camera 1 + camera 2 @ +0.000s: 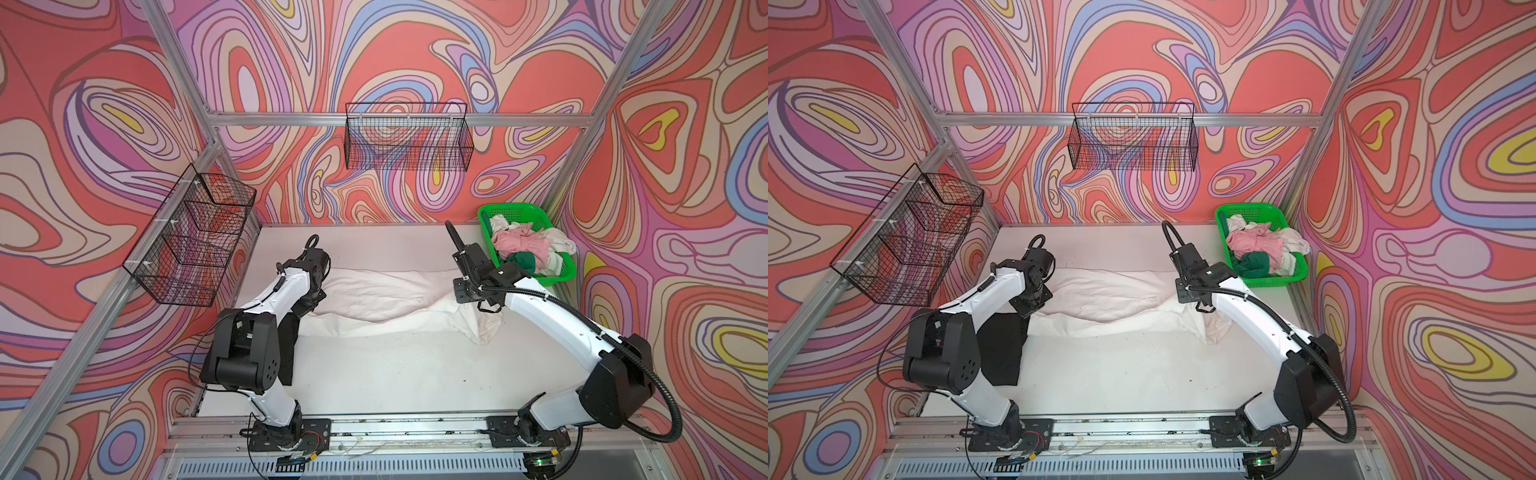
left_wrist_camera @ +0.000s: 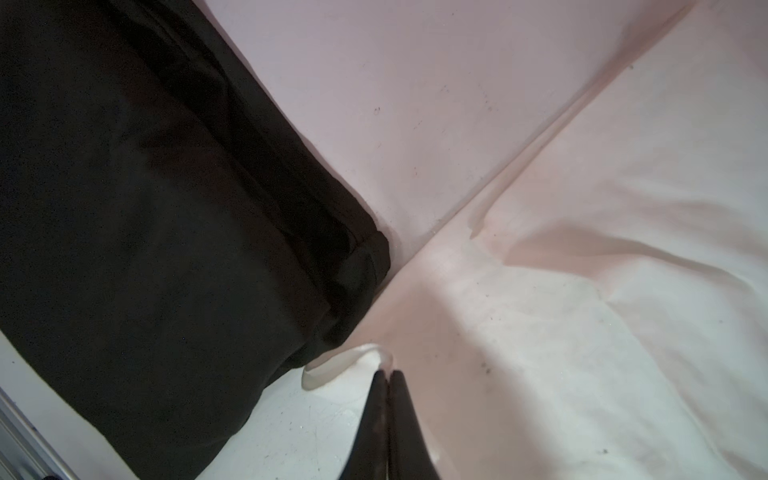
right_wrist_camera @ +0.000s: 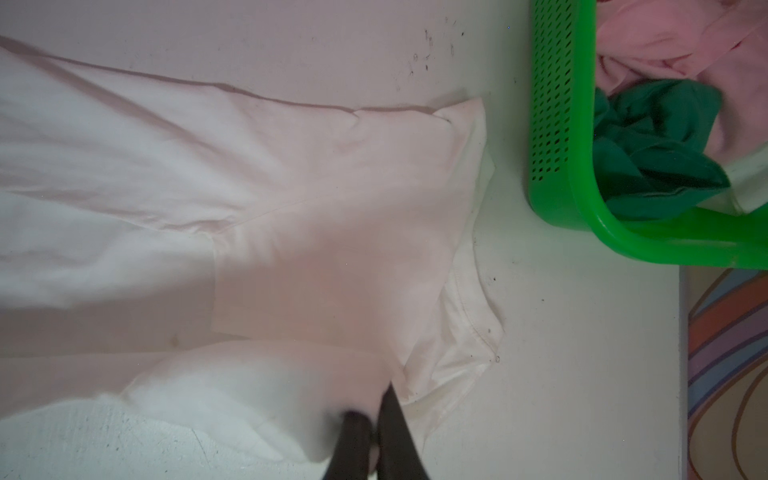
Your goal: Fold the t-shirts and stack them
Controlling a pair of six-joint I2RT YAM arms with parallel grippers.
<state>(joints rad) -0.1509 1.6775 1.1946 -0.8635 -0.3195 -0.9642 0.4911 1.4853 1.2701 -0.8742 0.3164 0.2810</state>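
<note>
The left claw is pressing its two dark fingers tight together on a curled bit of hem at one end of the off-white t-shirt, a little above the white table. From this claw the shirt is stretching away as a long, wrinkled band toward the right claw. That claw is clenching a bunch of the same cloth at the far end, close to a short sleeve. The fabric is bulging over one of its fingers, so the exact spot of the pinch is hard to make out.

In both top views the band of cloth is lying across the table between the two wrists, with both claws hiding beneath them.

Just beside the left claw, the black t-shirt is lying flat on the table. Its corner is meeting the edge of the off-white cloth near the fingertips. In a top view the black t-shirt is showing partly under the left arm.

Beyond the right claw, past the sleeve and a strip of bare table, the green basket is sitting near the table's edge. It is holding a crumpled pink t-shirt, a dark green t-shirt and a white t-shirt, all heaped together.
</note>
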